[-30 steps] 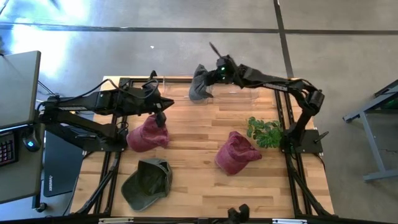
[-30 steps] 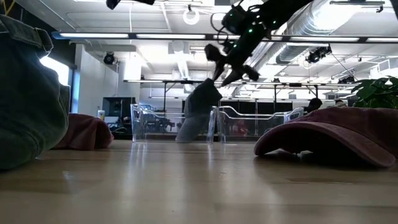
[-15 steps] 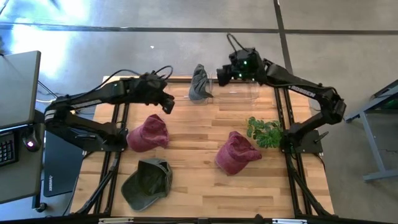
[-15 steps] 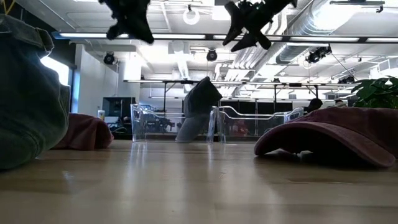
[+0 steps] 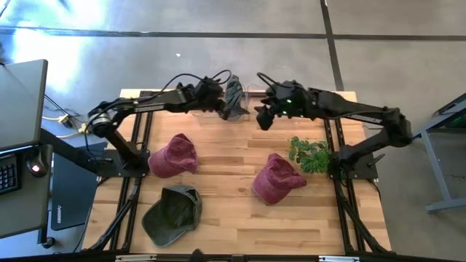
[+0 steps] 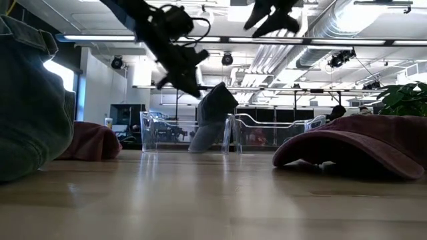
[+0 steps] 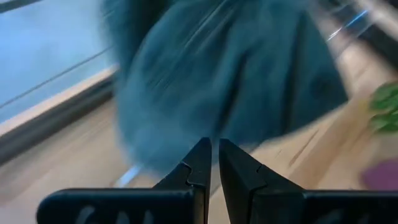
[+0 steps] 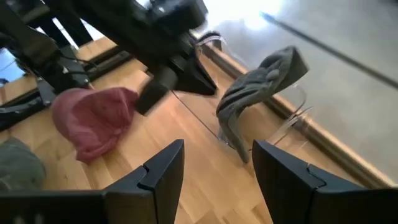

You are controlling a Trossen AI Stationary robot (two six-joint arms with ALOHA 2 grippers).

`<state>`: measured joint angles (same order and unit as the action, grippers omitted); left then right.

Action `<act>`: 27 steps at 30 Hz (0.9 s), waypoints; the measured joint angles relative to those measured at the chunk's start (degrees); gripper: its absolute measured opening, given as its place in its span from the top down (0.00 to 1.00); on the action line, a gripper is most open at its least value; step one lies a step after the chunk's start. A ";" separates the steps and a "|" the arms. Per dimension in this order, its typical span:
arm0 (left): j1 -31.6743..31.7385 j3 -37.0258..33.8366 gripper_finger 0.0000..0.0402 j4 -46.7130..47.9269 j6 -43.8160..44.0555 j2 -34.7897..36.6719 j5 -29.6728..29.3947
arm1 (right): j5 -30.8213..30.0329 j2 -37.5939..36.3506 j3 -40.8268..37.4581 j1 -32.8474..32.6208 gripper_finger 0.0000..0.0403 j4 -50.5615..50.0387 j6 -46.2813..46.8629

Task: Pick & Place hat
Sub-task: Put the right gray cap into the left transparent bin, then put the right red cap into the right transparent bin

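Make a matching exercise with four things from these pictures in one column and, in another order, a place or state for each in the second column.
Column one:
1. dark grey fabric hat
2. olive green cap
3. left pincer
4. right pincer

Column two:
A. fingers wide apart, raised above the table near the clear plastic bins
B. lies at the near left corner of the wooden table
C. hangs over the left bin's right end
D. fingers almost together, right next to the grey hat

Pairs: 1-C, 2-B, 3-D, 4-A
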<state>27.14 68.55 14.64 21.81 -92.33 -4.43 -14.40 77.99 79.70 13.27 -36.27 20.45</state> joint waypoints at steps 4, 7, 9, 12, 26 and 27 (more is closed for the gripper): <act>-0.13 0.02 0.93 -11.61 -0.73 -4.63 2.32 | -3.64 -4.14 0.01 -2.51 0.54 -2.87 -0.03; -0.15 0.00 0.93 -16.58 -0.56 -7.42 3.45 | -6.01 -6.78 0.02 -3.84 0.54 -5.19 -0.03; -0.11 -0.01 0.93 -17.24 0.60 -8.15 3.91 | -7.38 -8.23 0.01 -4.56 0.54 -7.02 0.02; -0.15 0.18 0.93 -18.36 1.31 -8.12 3.56 | -8.85 -9.63 0.02 -5.27 0.54 -9.99 0.01; -5.04 18.97 0.93 15.17 -9.76 -0.69 6.39 | -0.39 -7.12 0.02 -5.40 0.54 -15.43 0.19; -6.02 20.70 0.93 18.65 -10.57 -0.39 5.94 | 1.79 -6.59 0.02 -5.40 0.54 -15.47 0.43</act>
<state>21.12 89.25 33.30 11.23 -92.72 1.51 -12.61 71.40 79.72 7.88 -51.74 20.89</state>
